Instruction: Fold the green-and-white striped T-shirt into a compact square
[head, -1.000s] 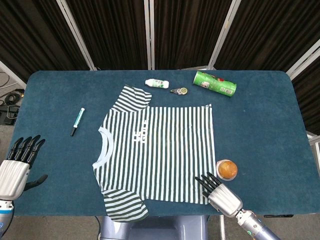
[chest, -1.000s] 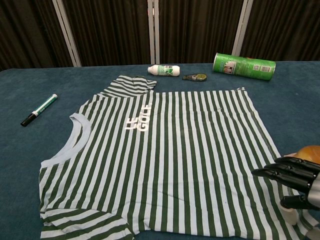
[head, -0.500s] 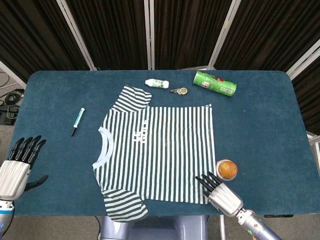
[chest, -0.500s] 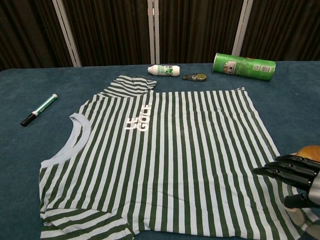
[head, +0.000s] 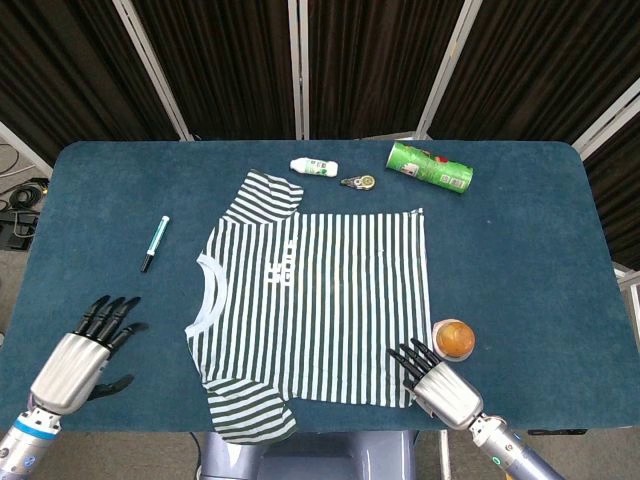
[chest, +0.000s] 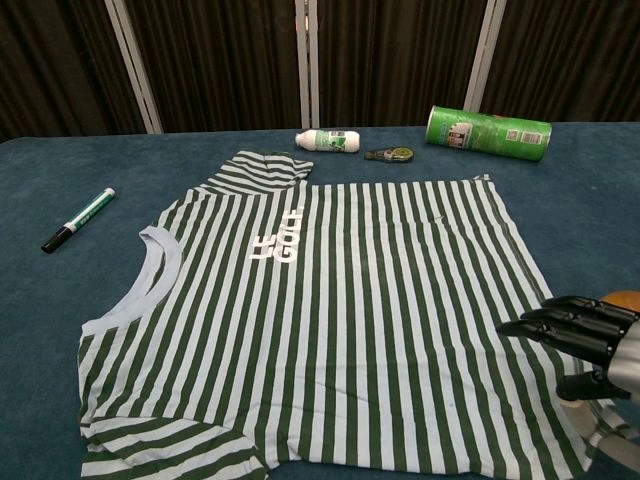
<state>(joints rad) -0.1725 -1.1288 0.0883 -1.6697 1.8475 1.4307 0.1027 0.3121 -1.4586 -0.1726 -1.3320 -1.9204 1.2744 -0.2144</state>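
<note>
Fingers (chest: 560, 326) of the right hand (head: 440, 385) are spread apart, holding nothing, over the bottom corner of the striped shirt (head: 315, 305). The left hand (head: 85, 350), fingers also apart, hovers beside the collar. The shirt lies flat mid-tabletop (head: 520, 260).

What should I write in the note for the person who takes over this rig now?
Left robot hand: holds nothing, fingers apart, over bare table left of the T-shirt.
Right robot hand: holds nothing, fingers apart, at the shirt's near right hem corner, beside the orange ball.
T-shirt: flat, spread out, collar toward the robot's left; near sleeve partly over the table edge.
Done: no fold.
Left: every fold into a square.
</note>
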